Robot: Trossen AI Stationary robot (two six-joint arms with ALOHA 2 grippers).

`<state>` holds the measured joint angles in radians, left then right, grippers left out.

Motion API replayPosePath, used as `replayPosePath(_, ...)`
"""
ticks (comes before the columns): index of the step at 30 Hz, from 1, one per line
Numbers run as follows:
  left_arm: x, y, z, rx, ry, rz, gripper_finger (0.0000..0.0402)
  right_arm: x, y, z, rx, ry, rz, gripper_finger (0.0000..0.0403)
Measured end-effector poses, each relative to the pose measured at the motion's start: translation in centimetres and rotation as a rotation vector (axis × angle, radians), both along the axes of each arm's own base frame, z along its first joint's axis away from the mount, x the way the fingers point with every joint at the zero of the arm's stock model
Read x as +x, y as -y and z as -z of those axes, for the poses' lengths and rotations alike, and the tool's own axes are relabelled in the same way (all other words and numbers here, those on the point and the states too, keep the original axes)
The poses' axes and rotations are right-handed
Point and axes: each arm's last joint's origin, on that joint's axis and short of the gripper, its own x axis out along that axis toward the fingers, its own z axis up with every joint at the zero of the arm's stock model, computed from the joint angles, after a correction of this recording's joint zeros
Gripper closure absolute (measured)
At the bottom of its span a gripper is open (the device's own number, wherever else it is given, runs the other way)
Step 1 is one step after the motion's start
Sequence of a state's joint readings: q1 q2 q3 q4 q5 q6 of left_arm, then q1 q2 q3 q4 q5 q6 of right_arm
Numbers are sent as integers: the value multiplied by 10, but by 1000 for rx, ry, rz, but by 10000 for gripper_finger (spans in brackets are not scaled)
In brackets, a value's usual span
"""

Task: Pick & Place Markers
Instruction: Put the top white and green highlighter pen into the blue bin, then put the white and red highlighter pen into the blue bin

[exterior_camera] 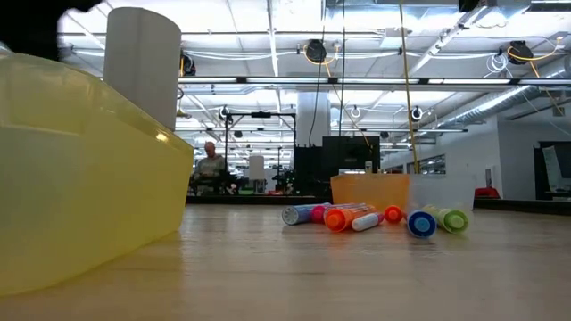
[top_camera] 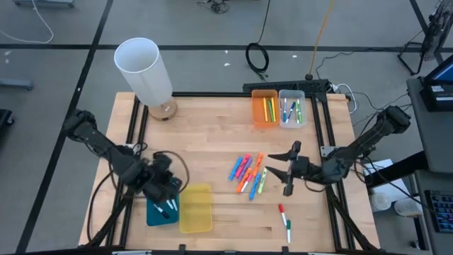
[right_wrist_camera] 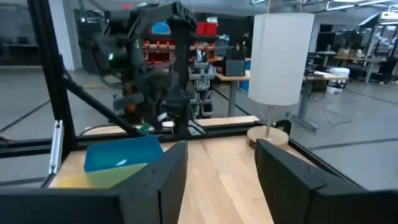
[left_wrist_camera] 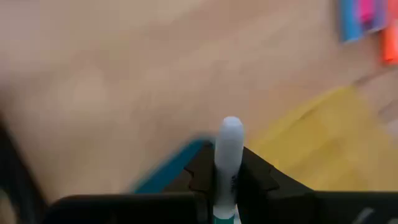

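A thin white marker (left_wrist_camera: 227, 163) is clamped between the fingers of the left gripper (top_camera: 164, 193), held over the blue bin (top_camera: 162, 212) at the table's seven o'clock, beside the yellow bin (top_camera: 195, 208). The right gripper (top_camera: 281, 172) is held with fingers apart at four o'clock, just beside the loose highlighters (top_camera: 248, 173). In the low view, much is blocked by the yellow bin's wall.

white marker (left_wrist_camera: 227, 163) lower end cut off below, blurred pens (left_wrist_camera: 367, 22) at edge
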<state>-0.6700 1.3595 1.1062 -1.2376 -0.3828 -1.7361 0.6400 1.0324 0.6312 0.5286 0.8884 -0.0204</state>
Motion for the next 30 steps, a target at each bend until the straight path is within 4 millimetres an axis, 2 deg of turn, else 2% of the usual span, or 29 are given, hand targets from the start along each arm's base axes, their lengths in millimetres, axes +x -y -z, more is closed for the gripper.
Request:
replayPosePath(4,-12,20,13,-117,-30,-101,366,-5,-1,0,-37,-23,-17,236)
replayPosePath(8,-12,40,26,-191,-8,-123,362,-5,-2,0,-67,-32,-23,239)
replayPosePath(13,-11,56,36,-206,3,-117,318,-5,-2,-1,-89,-34,-23,234)
replayPosePath(20,-10,65,40,-234,29,-94,269,-6,-6,1,-192,-64,-106,230)
replayPosePath(24,-4,69,37,-168,145,52,255,-6,-9,1,-230,-59,-203,231)
replayPosePath(27,7,76,30,-43,325,253,254,-9,-14,1,-221,-51,-262,227)
replayPosePath(30,23,86,18,126,497,522,254,-14,-30,5,-207,-65,-331,218)
